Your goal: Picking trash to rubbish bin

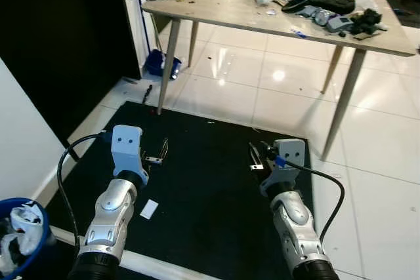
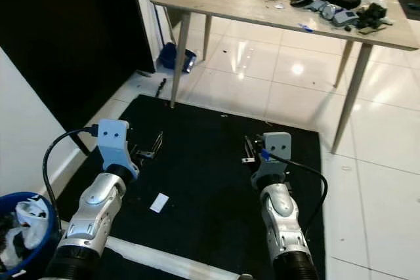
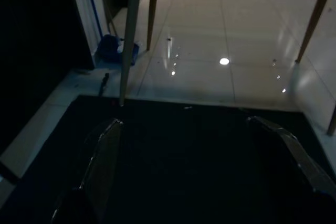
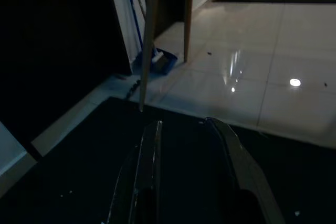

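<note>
A small white scrap of paper point(image 1: 149, 209) lies flat on the black mat point(image 1: 210, 195), just right of my left forearm. The blue rubbish bin point(image 1: 41, 218), holding crumpled white trash, stands at the lower left beside the mat. My left gripper point(image 1: 154, 153) hovers over the mat beyond the scrap, open wide, with its fingers point(image 3: 105, 161) holding nothing. My right gripper point(image 1: 256, 157) is over the right part of the mat, open by a narrow gap, and its fingers point(image 4: 149, 171) are empty too.
A wooden table point(image 1: 230, 8) on slanted legs stands ahead, cluttered with bags and small items. A blue dustpan point(image 1: 156, 62) and a broom lean by the white wall at the left. Glossy white tile floor point(image 1: 380, 149) surrounds the mat.
</note>
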### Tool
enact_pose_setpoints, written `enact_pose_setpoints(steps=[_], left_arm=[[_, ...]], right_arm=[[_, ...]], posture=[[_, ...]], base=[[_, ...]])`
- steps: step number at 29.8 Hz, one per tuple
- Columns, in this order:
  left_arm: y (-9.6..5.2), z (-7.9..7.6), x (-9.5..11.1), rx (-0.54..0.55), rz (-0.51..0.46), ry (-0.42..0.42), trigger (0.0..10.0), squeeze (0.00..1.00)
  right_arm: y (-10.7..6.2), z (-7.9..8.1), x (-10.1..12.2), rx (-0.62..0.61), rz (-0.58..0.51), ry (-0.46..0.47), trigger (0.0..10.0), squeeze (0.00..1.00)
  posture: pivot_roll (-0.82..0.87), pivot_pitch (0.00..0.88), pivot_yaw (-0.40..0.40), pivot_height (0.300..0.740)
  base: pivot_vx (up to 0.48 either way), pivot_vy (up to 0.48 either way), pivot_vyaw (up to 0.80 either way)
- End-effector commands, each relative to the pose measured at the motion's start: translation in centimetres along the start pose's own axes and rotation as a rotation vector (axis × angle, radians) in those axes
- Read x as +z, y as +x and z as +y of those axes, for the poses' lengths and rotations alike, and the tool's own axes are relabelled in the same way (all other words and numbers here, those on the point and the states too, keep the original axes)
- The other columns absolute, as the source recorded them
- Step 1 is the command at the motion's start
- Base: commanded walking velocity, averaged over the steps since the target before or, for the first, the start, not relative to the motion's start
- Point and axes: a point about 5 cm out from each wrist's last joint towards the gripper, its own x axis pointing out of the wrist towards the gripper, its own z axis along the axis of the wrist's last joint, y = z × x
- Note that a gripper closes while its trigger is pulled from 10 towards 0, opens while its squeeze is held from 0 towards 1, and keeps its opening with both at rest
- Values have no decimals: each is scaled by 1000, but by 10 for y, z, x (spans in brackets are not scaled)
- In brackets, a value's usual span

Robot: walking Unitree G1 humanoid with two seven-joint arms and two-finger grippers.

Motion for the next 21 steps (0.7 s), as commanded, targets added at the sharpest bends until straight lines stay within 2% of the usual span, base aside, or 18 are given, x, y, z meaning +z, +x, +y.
enact_pose_setpoints(steps=[1, 16, 21], left_arm=[[-1, 0, -6, -1, 27, 3, 10000, 0], [-1, 1, -4, -2, 22, 7, 10000, 0], [-1, 2, -4, 0, 19, 6, 10000, 0]], right_arm=[[-4, -4, -5, -20, 27, 4, 10000, 0], [-2, -1, -5, -3, 27, 17, 10000, 0], [-1, -1, -5, -2, 28, 28, 10000, 0]], posture=[[26, 128, 38, 740], [28, 113, 34, 740], [32, 102, 34, 740]], base=[[292, 0, 0], [294, 0, 0], [294, 0, -727]])
